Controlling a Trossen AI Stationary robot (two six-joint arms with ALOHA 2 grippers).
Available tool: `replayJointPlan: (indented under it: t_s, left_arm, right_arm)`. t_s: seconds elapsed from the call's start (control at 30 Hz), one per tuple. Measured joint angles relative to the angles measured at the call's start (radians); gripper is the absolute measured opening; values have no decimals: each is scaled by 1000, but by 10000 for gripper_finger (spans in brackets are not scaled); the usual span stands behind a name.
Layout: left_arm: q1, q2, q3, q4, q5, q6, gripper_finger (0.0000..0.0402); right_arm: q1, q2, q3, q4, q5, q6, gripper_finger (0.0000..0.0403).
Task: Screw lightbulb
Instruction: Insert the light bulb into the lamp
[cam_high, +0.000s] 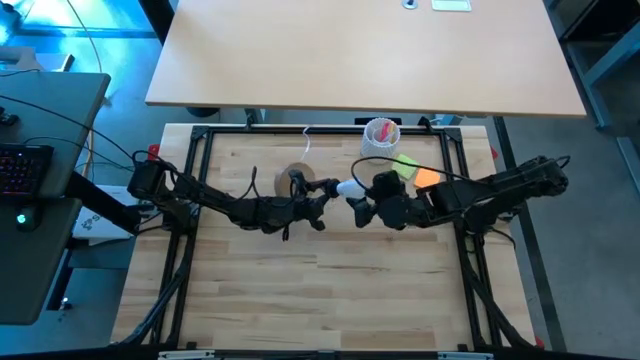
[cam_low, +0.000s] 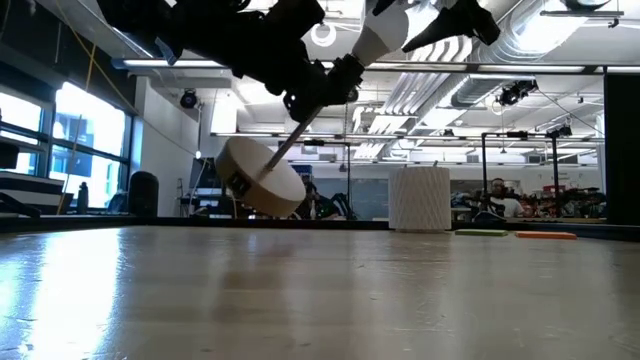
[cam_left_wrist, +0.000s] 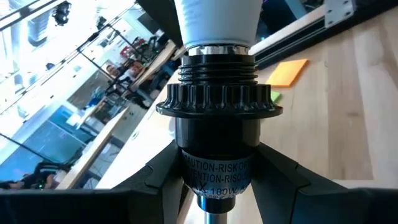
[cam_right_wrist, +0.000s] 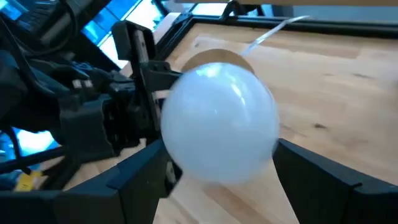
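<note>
The bulb (cam_right_wrist: 217, 127), light, smooth and likely fragile, sits between the right claw (cam_right_wrist: 217, 171) fingers, best held gently around its round globe, its base at the socket (cam_left_wrist: 214, 124) clamped in the left claw (cam_left_wrist: 214, 193) above the desk (cam_high: 330, 290).

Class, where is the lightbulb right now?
In the high view, the lightbulb sits mid-table between both claws, held by the right claw against the black socket.

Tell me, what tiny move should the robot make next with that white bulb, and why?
Probably the right gripper should twist the lightbulb further. Its screw base already sits at the mouth of the black socket, which the left gripper holds lifted off the table, wooden disc tilted.
</note>
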Motion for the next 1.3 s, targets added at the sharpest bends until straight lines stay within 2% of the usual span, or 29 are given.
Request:
replayJointPlan:
  t_s: [0.23, 0.37, 0.53, 0.63, 0.83, 1.03, 1.3]
  left_arm:
    - [-2, 0, 0, -9, 4, 8, 141]
    - [-2, 0, 0, -15, 11, 7, 141]
    - [3, 0, 0, -67, 116, -80, 141]
    - [19, 0, 0, -88, 193, -145, 141]
    - [46, -1, -11, -72, 266, -172, 141]
    - [51, -1, -12, -75, 294, -183, 141]
    - [51, -1, -13, -79, 306, -188, 141]
  right_arm:
    - [-32, 0, 0, 52, -101, -47, 284]
    - [-32, 0, 0, 32, -116, -101, 284]
    - [-21, 0, 0, -61, -131, -151, 284]
    - [1, 0, 0, -77, -114, -214, 284]
    - [27, 0, 0, -94, -99, -319, 284]
    - [38, -2, 0, -104, -67, -368, 284]
    - [81, -45, 0, -216, -51, -368, 284]
